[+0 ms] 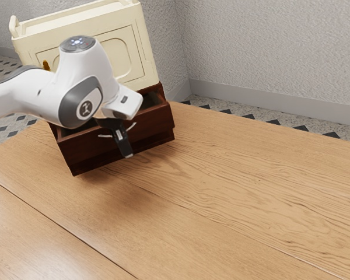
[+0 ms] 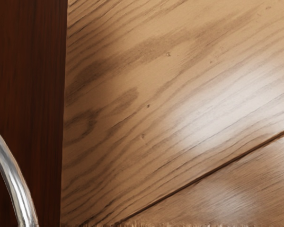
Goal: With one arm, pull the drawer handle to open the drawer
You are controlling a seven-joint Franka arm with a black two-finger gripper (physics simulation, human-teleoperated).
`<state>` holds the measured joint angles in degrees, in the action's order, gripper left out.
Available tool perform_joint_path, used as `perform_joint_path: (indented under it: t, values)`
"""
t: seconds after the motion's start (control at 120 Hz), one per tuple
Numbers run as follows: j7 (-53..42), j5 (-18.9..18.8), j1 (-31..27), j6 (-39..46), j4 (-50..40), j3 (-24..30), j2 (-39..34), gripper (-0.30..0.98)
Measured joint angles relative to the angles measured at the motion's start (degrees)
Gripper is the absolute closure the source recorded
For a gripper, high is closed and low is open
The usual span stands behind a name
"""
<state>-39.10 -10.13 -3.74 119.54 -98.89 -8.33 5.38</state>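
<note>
Jutting out, the drawer stands partly open.

1 brown drawer, 1 metal hndl. 1 cream cab., 1 sm. gold pc., 1 wood tbl.. 1 robot arm, 1 grpr.

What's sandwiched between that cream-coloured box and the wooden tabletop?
A dark brown wooden unit, as the exterior view shows. Its drawer stands partly out and has a curved metal handle.
</note>
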Motion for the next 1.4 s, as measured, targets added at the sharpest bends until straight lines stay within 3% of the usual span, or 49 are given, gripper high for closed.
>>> perform_joint_path:
  t: [0.383, 1.008, 1.4]
  values:
    - [1.01, -0.04, 0.46, -0.37, -4.32, 0.29, -3.77, 0.02]
    - [3.29, 0.17, -2.84, -1.31, -6.63, 5.52, -6.34, 0.01]
    - [4.55, 0.37, -0.06, -1.63, -8.26, 5.72, -7.78, 0.02]
